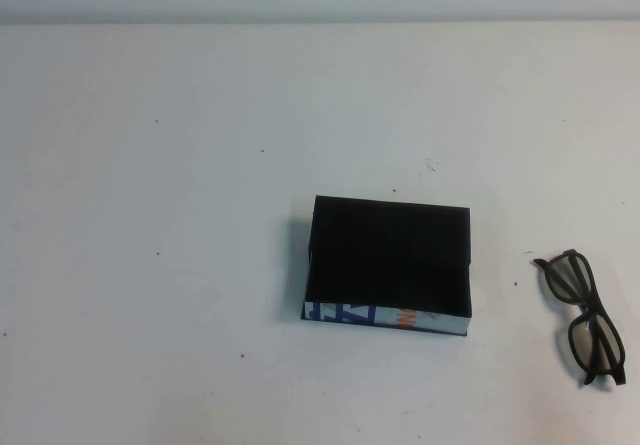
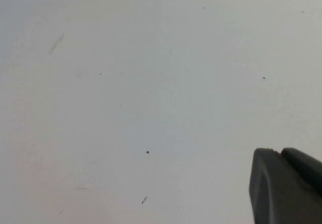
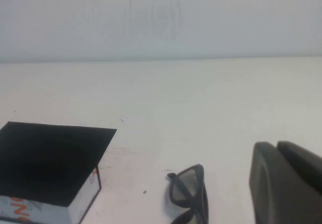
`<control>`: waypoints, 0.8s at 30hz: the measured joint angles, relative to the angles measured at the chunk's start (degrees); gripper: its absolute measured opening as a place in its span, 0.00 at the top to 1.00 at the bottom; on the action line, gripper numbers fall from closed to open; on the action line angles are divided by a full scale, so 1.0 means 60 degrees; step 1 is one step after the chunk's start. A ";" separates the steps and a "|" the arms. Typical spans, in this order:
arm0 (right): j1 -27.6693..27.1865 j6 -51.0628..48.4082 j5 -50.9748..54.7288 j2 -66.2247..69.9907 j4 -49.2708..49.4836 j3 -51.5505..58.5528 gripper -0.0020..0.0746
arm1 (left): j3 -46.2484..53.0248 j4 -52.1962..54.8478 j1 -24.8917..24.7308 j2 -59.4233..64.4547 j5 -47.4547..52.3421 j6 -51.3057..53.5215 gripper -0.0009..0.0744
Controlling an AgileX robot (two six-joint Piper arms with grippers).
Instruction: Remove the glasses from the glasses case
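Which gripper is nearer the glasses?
Right. The right gripper is beside the glasses; the left gripper is over bare table, glasses out of view.

The high view looks steeply down from the robot's side onto the surface [image 1: 150,265]. The left gripper [image 2: 287,186] camera hangs close over bare surface. The right gripper [image 3: 287,183] camera sits low, facing the back wall [image 3: 161,17], sharing the glasses case [image 3: 50,158] and glasses [image 3: 191,194] with the high view.
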 joint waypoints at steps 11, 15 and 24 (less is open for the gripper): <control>-0.0600 0.0000 0.0442 0.0000 0.0000 0.0077 0.99 | 0.0000 0.0000 0.0000 0.0000 0.0000 0.0000 0.99; -0.0605 0.0000 0.0465 0.0000 0.0019 0.0077 0.99 | 0.0000 0.0000 0.0000 0.0000 0.0000 0.0000 0.99; -0.0621 0.0000 0.1763 0.0000 0.0056 0.0077 1.00 | 0.0000 0.0000 0.0000 0.0000 0.0000 0.0000 0.99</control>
